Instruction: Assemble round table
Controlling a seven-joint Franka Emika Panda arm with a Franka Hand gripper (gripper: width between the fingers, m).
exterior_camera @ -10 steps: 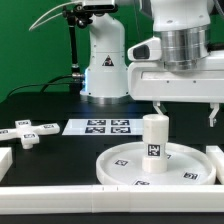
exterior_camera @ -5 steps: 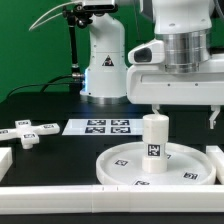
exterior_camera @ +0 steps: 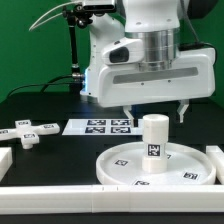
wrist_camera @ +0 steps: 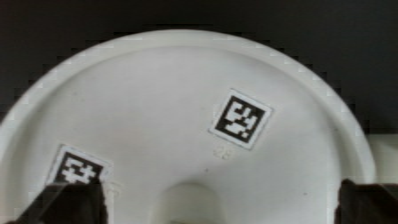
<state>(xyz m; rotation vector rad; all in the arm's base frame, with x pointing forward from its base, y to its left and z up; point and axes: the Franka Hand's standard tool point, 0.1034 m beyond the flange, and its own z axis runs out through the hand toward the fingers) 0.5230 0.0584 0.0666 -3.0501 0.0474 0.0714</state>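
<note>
Black tabletop [exterior_camera: 45, 105] all round, and the disc [exterior_camera: 115, 168] lay flat at the exterior view's right, with the leg [exterior_camera: 153, 143] standing upright on its middle. The gripper [exterior_camera: 153, 110] hovered just over the leg's top, jaws spread wide and nothing between them. The foot [exterior_camera: 27, 133] waited well apart at the exterior view's left, past the marker board [exterior_camera: 105, 126]. This looked like a fresh grasp on the leg to seat it. To do it well, the gripper needed to drop straight down, centred, with one finger on each side. It needed to close squarely on the leg's flanks and keep the leg vertical. Any off-axis push could skid the disc or tilt the leg.
</note>
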